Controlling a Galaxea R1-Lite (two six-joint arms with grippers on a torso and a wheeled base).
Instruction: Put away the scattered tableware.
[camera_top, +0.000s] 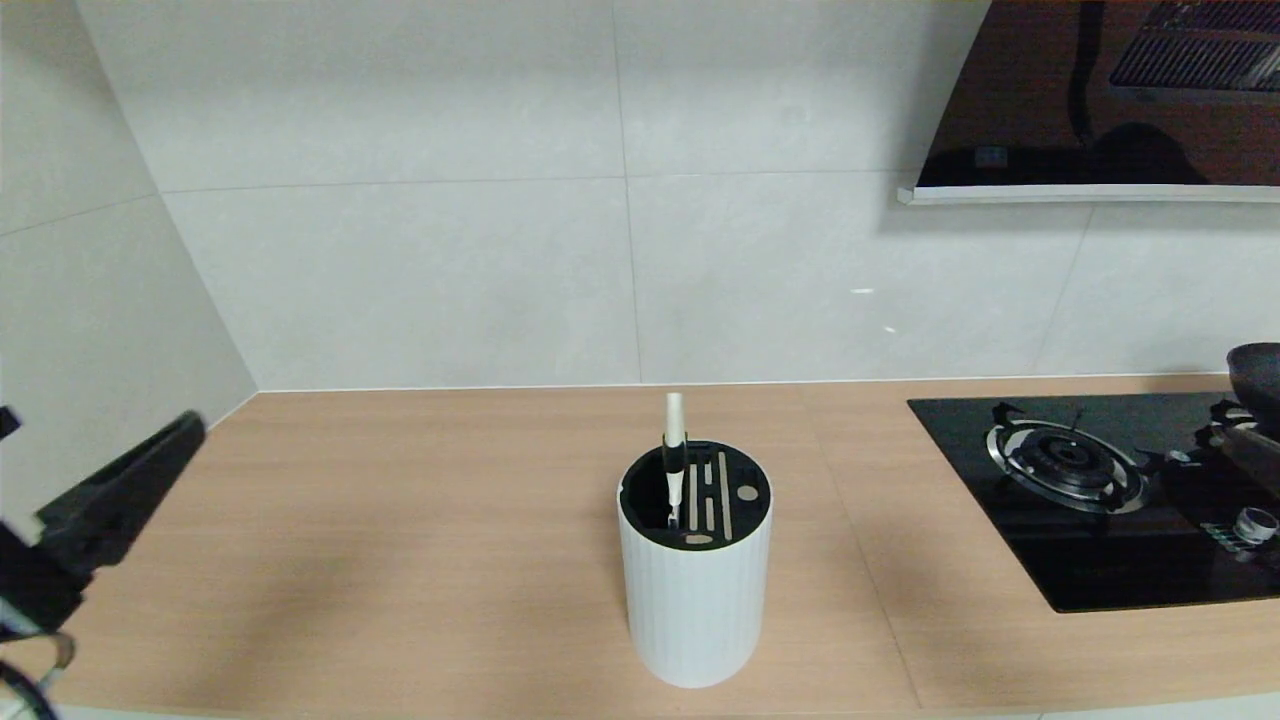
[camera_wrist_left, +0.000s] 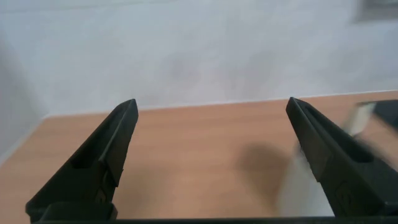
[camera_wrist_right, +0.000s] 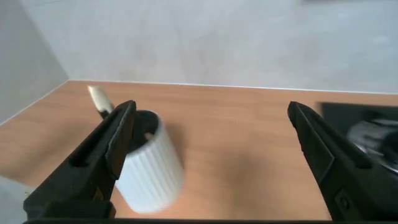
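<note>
White ribbed holder (camera_top: 694, 600), one, with one pale-handled utensil (camera_top: 674, 432) inside.

Matt wood-grain tabletop (camera_top: 400, 520), white ribbed matt holder (camera_top: 695, 600), glossy black glass hob (camera_top: 1110, 570) at right, metal burner ring (camera_top: 1065, 462), smooth wall tiles (camera_top: 450, 280)

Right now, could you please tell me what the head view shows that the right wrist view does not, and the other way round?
The head view adds the range hood on the wall, a dark pan at the right edge of the black hob, and the slots in the top of the white ribbed holder. The right wrist view adds the right gripper, open with nothing between its fingers. Both share the holder, the pale-handled utensil standing in it, the wooden counter and the hob.
</note>
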